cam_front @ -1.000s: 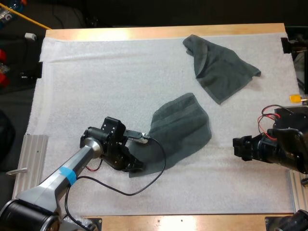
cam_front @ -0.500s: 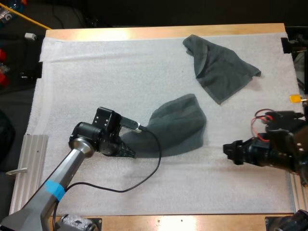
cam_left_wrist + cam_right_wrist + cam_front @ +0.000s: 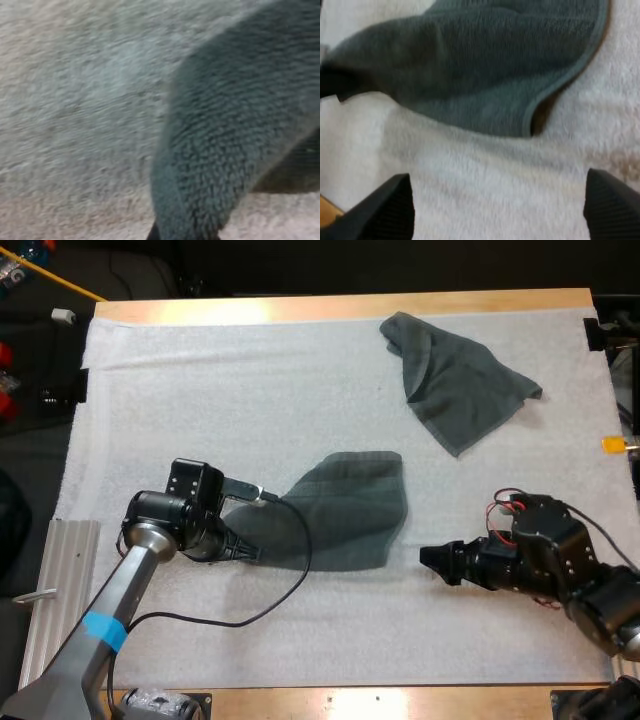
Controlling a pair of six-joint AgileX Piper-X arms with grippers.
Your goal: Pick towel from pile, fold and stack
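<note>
Our left claw (image 3: 248, 551) is held a little above the white mat (image 3: 200, 390), left of centre and toward the near side, clenched on one drawn-out corner of a dark grey-green towel (image 3: 345, 510). From its own wrist camera the cloth's pile crowds right up to the lens, and a black fingertip (image 3: 154, 233) shows at the pinched end. The towel fans out from that grip to the right and slightly far. It lies mostly flat near the middle of the mat, with its broad rounded end farthest from the claw. At its near right side the hemmed edge curls up a little off the mat. Our right claw (image 3: 428, 557) hangs well above the mat just right of that towel, pointing left at its near right edge without touching it. Its fingers (image 3: 390, 207) stand wide apart with bare mat between them, so it is released and holds nothing. A second towel (image 3: 455, 380), same colour, lies crumpled and partly doubled over at the far right of the mat, well apart from both claws and from the first towel. The mat covers most of the wooden desk (image 3: 340, 308), whose bare edge shows along the far side.
</note>
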